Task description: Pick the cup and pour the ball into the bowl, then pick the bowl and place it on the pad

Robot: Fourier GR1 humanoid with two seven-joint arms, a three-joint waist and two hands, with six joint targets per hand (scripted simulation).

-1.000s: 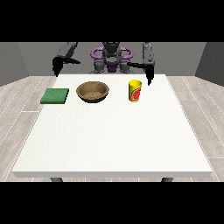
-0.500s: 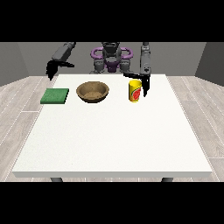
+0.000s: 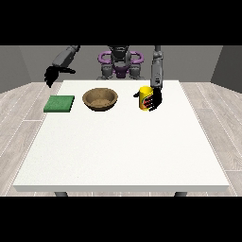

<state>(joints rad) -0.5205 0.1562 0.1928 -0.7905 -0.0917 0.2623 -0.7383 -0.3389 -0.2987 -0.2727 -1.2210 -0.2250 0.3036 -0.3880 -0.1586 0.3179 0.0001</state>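
Two hands are showing, and the one at the view's right (image 3: pixel 154 99) is doing the work: its dark fingers are lying against the right side of the yellow cup (image 3: pixel 145 98), apparently curling round it, though I cannot tell whether they are gripping it yet. That side approach is leaving the cup's mouth free for tipping leftward, which suits the pour. Right of frame centre, the cup is standing upright on the white table (image 3: pixel 123 151), its long axis vertical and its opening pointing up; the ball is not showing. Just left of it, the brown bowl (image 3: pixel 100 99) is sitting mouth-up, near enough to receive the pour. Farther left, the green pad (image 3: pixel 59 103) is lying flat, waiting for the bowl. In the upper left of the frame, the hand at the view's left (image 3: pixel 50 76) is hanging idle with fingers drooping, well apart from everything.
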